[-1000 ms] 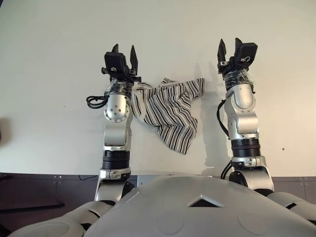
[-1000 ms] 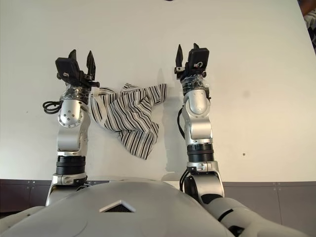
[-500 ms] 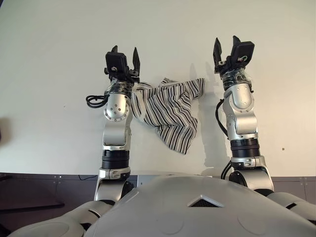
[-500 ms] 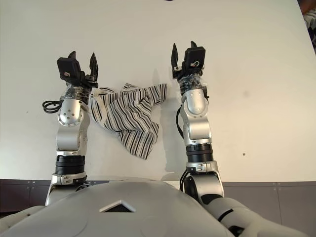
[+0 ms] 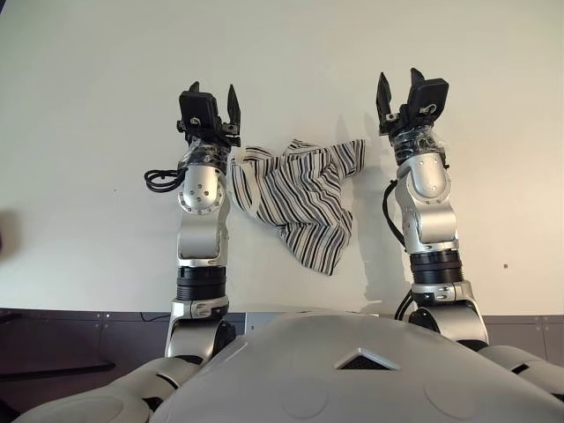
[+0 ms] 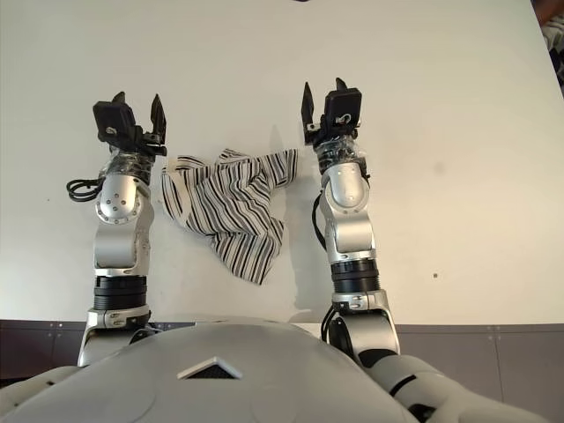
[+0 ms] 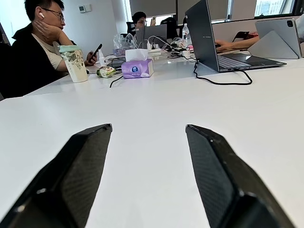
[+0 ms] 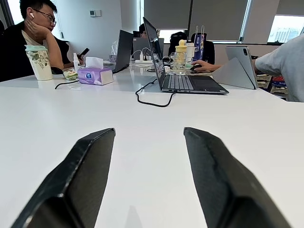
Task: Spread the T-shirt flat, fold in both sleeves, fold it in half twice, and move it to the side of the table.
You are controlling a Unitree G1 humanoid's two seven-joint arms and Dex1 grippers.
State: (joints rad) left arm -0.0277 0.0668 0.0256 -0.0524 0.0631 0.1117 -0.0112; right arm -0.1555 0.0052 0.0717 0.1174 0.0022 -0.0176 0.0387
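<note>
2 end effectors (image 5: 212, 92) (image 5: 398, 84) farther left, T-shirt (image 5: 300, 198) unmoved

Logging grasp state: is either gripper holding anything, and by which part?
Nothing is held. The left gripper and the right gripper are both open and empty; the T-shirt lies crumpled on the table between the arms.

Crumpled T-shirt (image 5: 300, 198), mostly folded in on itself
Too bunched to tell sleeves from neckline; lower layers buried under top folds; table (image 5: 88, 88) cut off left, right and far.
</note>
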